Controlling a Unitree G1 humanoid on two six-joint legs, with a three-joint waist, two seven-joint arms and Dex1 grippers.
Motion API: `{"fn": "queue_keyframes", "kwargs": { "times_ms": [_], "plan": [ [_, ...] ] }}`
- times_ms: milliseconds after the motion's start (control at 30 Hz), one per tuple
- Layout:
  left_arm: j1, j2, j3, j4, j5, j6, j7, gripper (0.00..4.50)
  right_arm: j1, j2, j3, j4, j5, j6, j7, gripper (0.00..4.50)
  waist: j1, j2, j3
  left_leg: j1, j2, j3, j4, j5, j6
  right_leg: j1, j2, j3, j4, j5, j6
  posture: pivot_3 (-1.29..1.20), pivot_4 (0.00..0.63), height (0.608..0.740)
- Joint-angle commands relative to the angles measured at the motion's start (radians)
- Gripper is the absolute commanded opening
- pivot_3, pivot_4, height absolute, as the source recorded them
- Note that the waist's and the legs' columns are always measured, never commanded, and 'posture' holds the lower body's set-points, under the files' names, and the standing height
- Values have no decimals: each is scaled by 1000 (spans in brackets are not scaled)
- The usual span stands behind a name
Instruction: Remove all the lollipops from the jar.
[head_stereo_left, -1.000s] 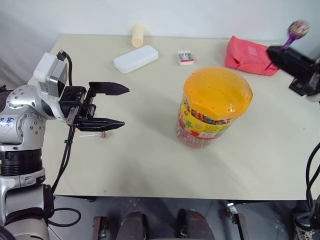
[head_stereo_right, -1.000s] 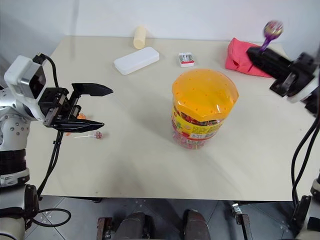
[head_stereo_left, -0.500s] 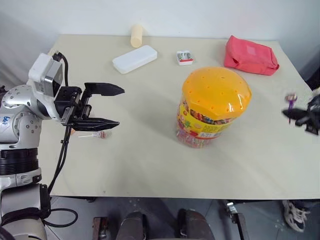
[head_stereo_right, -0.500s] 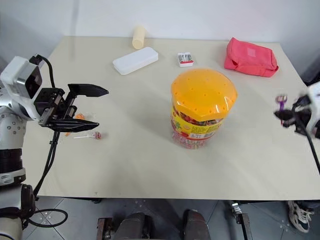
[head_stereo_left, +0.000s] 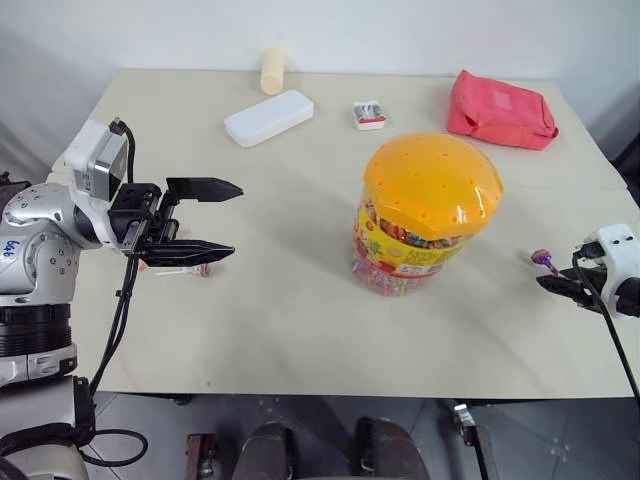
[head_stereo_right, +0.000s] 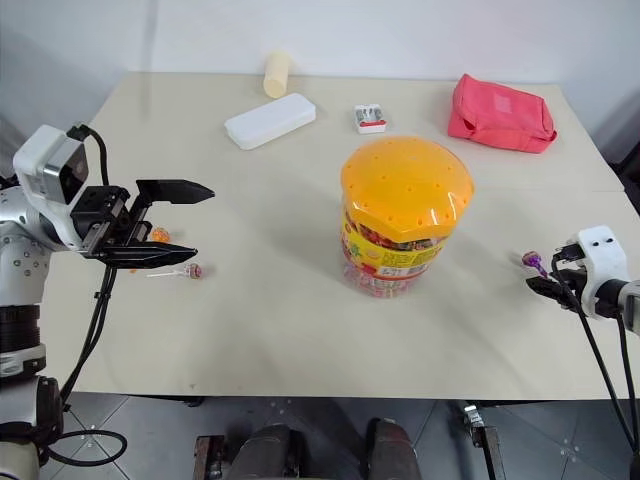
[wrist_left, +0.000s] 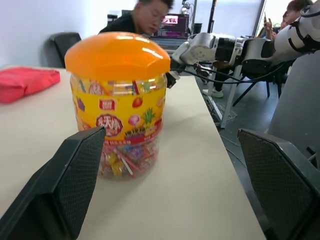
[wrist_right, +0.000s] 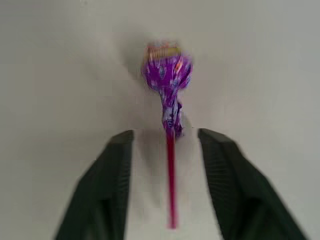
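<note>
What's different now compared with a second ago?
The right gripper swung down from high above the red pouch to the table's right edge and opened, releasing the purple lollipop. The left gripper, jar and other lollipops stayed put.

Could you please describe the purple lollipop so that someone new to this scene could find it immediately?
Start at the jar with the orange lid in the middle of the table, then look towards the table's right edge. There the purple lollipop lies between the right gripper's open fingers. Unlike the lollipops near the left gripper, it has a pink-purple stick.
</note>
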Motion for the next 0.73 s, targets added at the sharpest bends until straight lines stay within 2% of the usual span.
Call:
{"fn": "queue_keyframes", "kwargs": {
  "times_ms": [33, 100, 133, 367, 500, 567, 733],
  "plan": [
    [12, 25, 16, -8, -2, 26, 41, 4500, 25, -35, -88, -64, 16, -21, 25, 3726, 1, 0, 0, 0, 0, 0, 0, 0, 0, 0, 0, 0, 0, 0, 0, 0, 150, 740],
    [23, 19, 24, -6, 18, 22, 99, 4500, 59, -34, -136, -118, 40, -31, 55, 4408, 2, 0, 0, 0, 0, 0, 0, 0, 0, 0, 0, 0, 0, 0, 0, 0, 150, 740],
    [29, 11, 34, -5, 33, 12, 145, 4500, 79, -34, -160, -149, 52, -38, 73, 4465, 1, 0, 0, 0, 0, 0, 0, 0, 0, 0, 0, 0, 0, 0, 0, 0, 150, 740],
    [115, -34, 57, -48, -8, 16, 206, 4500, 265, 30, -326, -486, 230, -82, 267, 4465, 4, 0, 0, 0, 0, 0, 0, 0, 0, 0, 1, 1, 0, 0, 0, 0, 150, 740],
    [193, -39, 52, -59, -2, 36, 232, 4500, 426, 77, -273, -616, 215, -261, 428, 4465, 8, -2, -1, 0, 0, -1, 0, 0, -1, 1, 1, 1, 0, 0, 0, 0, 150, 740],
    [229, -55, 76, -70, -6, 22, 265, 4500, 461, 108, -222, -589, 174, -311, 417, 4465, 8, -2, -1, 0, 0, -1, 0, -1, -1, 1, 0, 0, -1, 0, 0, 0, 150, 740],
    [325, -96, 126, -164, -41, 13, 327, 4500, 410, 241, -172, -520, 135, -363, 270, 4465, 3, -4, -2, 1, 0, 0, 1, -1, -1, 2, 0, 1, -1, 0, 0, 0, 150, 740]
  ]
}}
